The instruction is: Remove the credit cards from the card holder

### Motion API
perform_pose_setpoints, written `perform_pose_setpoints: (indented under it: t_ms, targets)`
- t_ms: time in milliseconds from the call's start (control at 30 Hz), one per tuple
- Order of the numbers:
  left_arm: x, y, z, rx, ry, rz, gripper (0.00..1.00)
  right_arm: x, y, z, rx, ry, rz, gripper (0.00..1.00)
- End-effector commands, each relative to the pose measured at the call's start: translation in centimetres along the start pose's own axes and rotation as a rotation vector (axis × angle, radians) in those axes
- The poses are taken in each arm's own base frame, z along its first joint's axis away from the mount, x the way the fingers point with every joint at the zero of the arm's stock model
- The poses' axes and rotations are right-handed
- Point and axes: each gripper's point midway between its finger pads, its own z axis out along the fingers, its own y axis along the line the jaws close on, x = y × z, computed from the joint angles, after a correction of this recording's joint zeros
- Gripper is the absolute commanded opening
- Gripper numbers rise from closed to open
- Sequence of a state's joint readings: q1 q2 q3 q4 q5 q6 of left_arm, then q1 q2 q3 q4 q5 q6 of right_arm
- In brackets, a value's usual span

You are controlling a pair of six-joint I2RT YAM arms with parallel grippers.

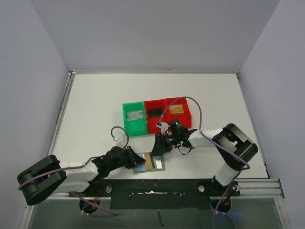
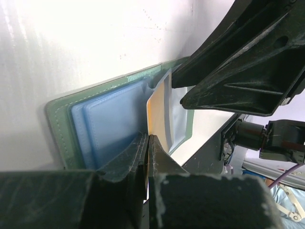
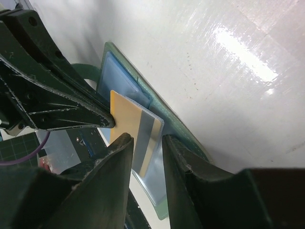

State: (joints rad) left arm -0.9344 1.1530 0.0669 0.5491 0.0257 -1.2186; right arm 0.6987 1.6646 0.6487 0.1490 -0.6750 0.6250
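The card holder (image 1: 159,164) lies flat at the near edge of the table (image 1: 95,105), about midway along that edge and between the two arms. It has a green-grey stitched border and blue pockets (image 2: 112,126) inside. A striped card (image 1: 148,162), gold with a grey band along one side, sticks partway out of a pocket and is tilted up off the holder's face.

The left end effector (image 1: 133,160) comes in low from the table's near left corner. Its fingers (image 2: 138,157) are pressed together, and the tip pinches the edge of the striped card (image 3: 131,119) at its corner. The pictures do not show whether any flap is also caught between those fingers.

The right end effector (image 1: 158,148) reaches in from the right side and points down at the holder's far edge. Its fingers (image 3: 119,162) are spread, and the exposed end of the striped card shows in the gap between them. They are not pinching it, since the pads are still apart.

Farther in, near the middle of the table, three open bins stand touching in a row. The green bin (image 1: 128,125) on the left holds a grey card (image 1: 135,115). The middle red bin (image 1: 153,126) holds a black card (image 1: 154,112). The right red bin (image 1: 187,117) holds a tan card (image 1: 176,109)
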Motion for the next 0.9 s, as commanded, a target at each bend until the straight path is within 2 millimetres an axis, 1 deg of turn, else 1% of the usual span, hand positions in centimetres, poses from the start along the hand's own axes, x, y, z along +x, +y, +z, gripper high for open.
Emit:
perform_pose_setpoints:
  t_ms: [0,167,367,500,733,867]
  targets:
    - [-0.6,0.6,-0.2,0.01,-0.046,0.046,0.0,-0.2,-1.1,-0.5,0.031,-0.03,0.019,0.35]
    - [-0.8,1.2,-0.3,0.003,-0.063,0.07,0.0,0.1,-1.2,-0.4,0.024,-0.021,0.024,0.35]
    - [-0.6,1.1,0.0,0.011,-0.05,0.093,0.0,0.7,-0.3,0.7,-0.021,0.021,0.005,0.3]
    - [-0.4,1.3,0.2,0.005,-0.042,0.084,0.0,0.7,-0.4,0.8,-0.023,0.022,0.006,0.21]
    - [-0.6,1.4,0.0,0.0,-0.05,0.074,0.0,0.3,0.1,0.3,-0.04,-0.006,-0.016,0.0]
    - [-0.8,1.4,-0.2,-0.005,-0.058,0.074,0.0,0.2,-0.4,-0.2,-0.016,-0.022,-0.007,0.0]
